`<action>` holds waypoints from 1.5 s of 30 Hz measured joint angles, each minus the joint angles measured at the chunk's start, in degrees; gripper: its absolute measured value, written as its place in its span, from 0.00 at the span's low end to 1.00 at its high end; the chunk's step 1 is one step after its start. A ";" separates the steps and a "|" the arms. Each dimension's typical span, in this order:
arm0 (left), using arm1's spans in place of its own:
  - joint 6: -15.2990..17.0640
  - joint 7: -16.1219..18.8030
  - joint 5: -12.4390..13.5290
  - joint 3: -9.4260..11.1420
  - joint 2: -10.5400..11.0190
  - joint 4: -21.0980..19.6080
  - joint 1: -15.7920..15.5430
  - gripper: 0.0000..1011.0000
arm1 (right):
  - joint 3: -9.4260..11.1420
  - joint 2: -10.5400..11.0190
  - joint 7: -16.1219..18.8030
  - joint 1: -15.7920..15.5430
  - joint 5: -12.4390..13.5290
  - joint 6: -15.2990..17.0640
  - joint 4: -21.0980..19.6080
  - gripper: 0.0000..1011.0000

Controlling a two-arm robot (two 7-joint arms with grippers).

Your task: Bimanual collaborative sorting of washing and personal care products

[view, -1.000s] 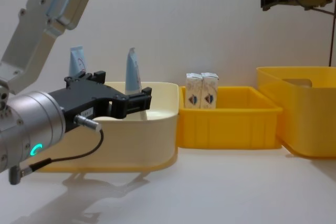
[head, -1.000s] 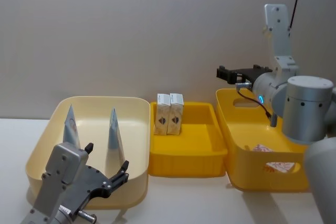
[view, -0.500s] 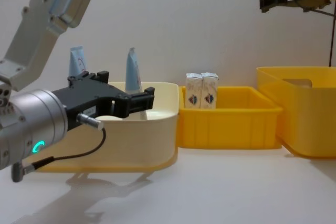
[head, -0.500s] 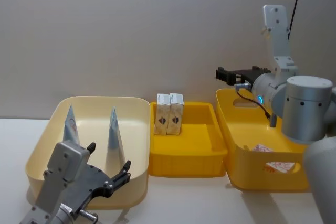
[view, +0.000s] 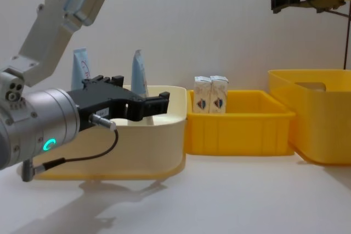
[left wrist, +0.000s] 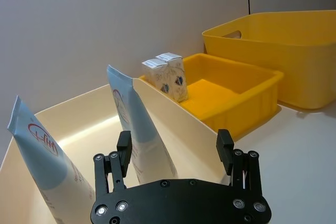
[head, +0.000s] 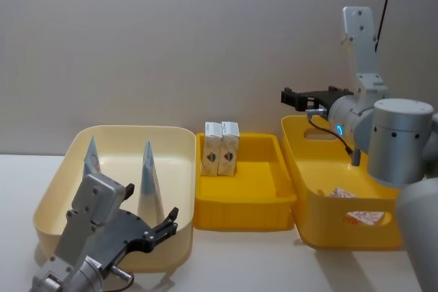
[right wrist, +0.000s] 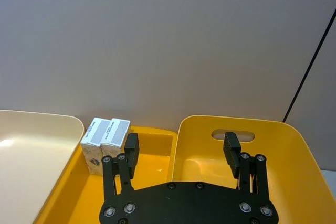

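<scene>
Head view: left gripper (head: 149, 201) spread before 2 tubes (head: 148, 172), right gripper (head: 289, 98) aloft.

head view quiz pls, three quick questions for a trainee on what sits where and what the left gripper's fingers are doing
1. True or false: the two small white printed cartons stand side by side in the shallow yellow plastic tray.
2. Which container holds the two tall light-blue-and-white squeeze tubes? A. the rounded cream plastic bin B. the shallow yellow tray C. the deep yellow bin
3. Fill in: the left gripper's fingers are ___ (open or shut).
Key: 1 true; 2 A; 3 open.
</scene>
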 joint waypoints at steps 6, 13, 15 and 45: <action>0.87 -0.04 0.26 -0.37 -0.27 0.58 -0.79 0.99 | 0.00 0.00 0.02 0.00 0.00 0.05 0.02 0.99; 1.40 -0.07 0.65 -0.92 -0.67 1.66 -1.82 0.99 | 0.00 0.00 0.03 0.00 -0.01 0.05 0.03 0.99; 1.46 -0.26 0.69 -1.08 -0.82 2.13 -2.17 0.99 | 0.00 0.00 0.03 0.00 -0.01 0.05 0.03 0.99; 0.74 -5.21 -1.41 -3.19 -4.82 13.52 -9.29 0.99 | 0.00 0.00 0.02 -0.01 -0.01 0.05 0.02 0.99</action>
